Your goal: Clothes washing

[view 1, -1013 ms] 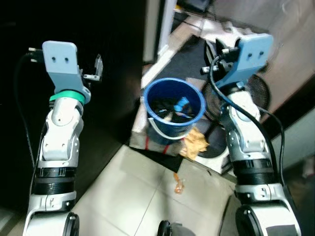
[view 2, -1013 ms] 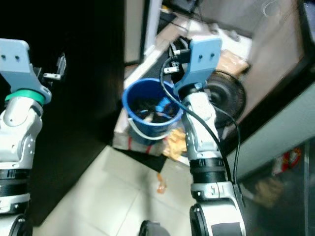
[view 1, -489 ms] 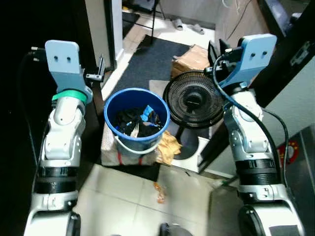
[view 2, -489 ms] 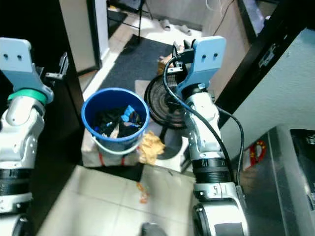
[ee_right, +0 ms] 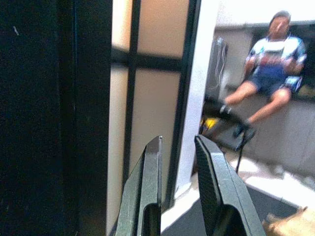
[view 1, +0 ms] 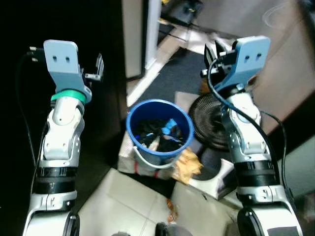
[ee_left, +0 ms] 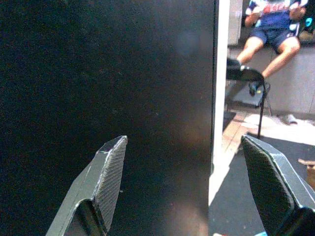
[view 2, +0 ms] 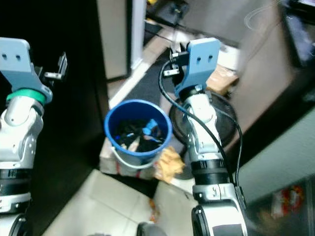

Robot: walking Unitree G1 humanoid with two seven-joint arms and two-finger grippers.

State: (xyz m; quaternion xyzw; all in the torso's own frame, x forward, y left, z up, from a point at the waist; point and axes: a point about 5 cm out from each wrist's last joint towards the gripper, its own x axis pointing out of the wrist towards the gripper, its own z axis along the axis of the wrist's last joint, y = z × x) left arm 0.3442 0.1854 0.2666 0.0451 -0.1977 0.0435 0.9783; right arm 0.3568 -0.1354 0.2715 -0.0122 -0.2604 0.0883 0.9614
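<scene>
A blue bucket stands low in the middle on a cardboard box. It holds dark clothes and a bright blue piece. Both arms are raised above and to either side of it, touching nothing. My left gripper is up at the left in front of a black panel; in the left wrist view its fingers are spread wide with nothing between them. My right gripper is up at the right above the fan, its fingers nearly together and holding nothing.
A black floor fan lies right of the bucket, with a crumpled yellow-brown cloth beside it. A dark mat runs beyond toward a doorway. A black panel lines the left. A person sits far off.
The whole picture has shifted as the head turned, so the bucket and fan now sit further right in view. Both arms keep the same raised pose.
</scene>
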